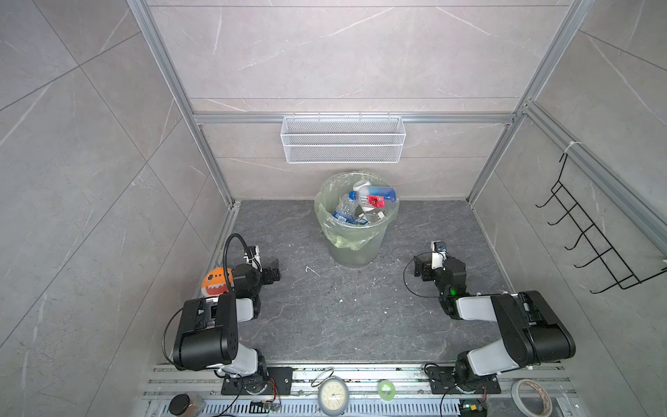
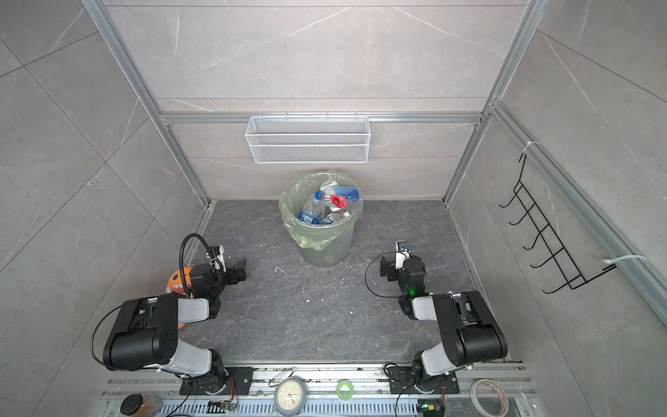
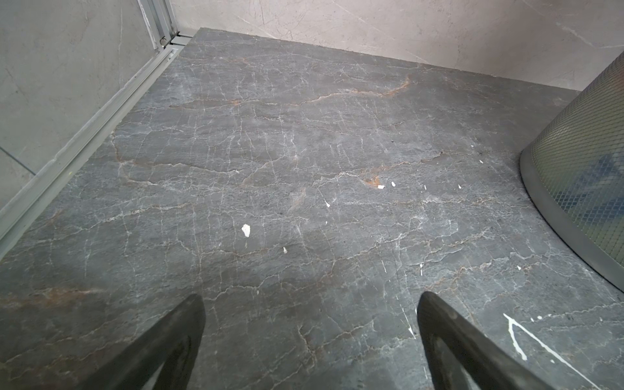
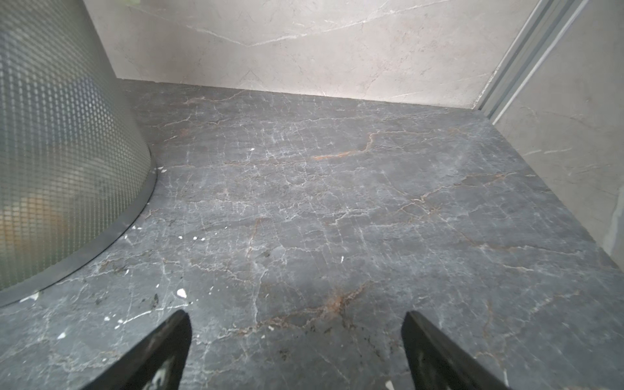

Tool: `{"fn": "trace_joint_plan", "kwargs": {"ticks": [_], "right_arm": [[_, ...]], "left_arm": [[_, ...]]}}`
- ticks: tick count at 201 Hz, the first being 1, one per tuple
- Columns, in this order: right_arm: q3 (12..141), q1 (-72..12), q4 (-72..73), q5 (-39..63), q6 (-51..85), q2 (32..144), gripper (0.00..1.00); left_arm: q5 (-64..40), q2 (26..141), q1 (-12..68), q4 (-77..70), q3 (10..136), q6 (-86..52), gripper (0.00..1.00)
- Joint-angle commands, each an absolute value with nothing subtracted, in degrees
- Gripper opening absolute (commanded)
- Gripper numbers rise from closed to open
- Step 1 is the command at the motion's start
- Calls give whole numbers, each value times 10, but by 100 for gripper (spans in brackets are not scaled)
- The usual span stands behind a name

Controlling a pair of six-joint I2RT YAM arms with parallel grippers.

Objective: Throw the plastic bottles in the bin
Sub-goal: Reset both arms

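Observation:
The round grey-green bin [image 1: 357,252] [image 2: 326,251], lined with a pale green bag, stands at the back middle of the dark stone floor. Several plastic bottles [image 1: 362,204] [image 2: 330,204] with blue and red labels lie piled inside it. No bottle shows on the floor. My left gripper [image 1: 272,269] [image 3: 310,297] hovers low, left of and nearer than the bin, open over bare floor. My right gripper [image 1: 420,269] [image 4: 296,314] is open too, on the bin's right, with nothing between its fingers. The bin's textured wall [image 3: 580,169] [image 4: 60,152] fills one edge of each wrist view.
An orange plush shark [image 1: 214,283] lies by the left wall, behind my left arm. A white wire basket [image 1: 343,142] hangs on the back wall above the bin. On the right wall is a black hook rack [image 1: 592,231]. A clock [image 1: 334,395] and tape rolls [image 1: 530,397] sit on the front rail.

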State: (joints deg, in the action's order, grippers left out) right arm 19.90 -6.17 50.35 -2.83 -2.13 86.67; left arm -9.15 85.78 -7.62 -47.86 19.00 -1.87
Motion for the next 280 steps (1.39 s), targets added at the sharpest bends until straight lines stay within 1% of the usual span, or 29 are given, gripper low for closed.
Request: {"fn": "trace_joint_plan", "kwargs": {"ticks": [1,78,280], "right_arm": [[211,-59,491,-15,-10,870,99],[209,-59,492,-16,-13,868,99],[210,-59,492,-17,-12,868,99]], "left_arm": [[-87,861,-73,-488,207,-5,100],[-69,860,-63,-484,207,-1,100],[-64,860,-60,-482,207,0,100]]}}
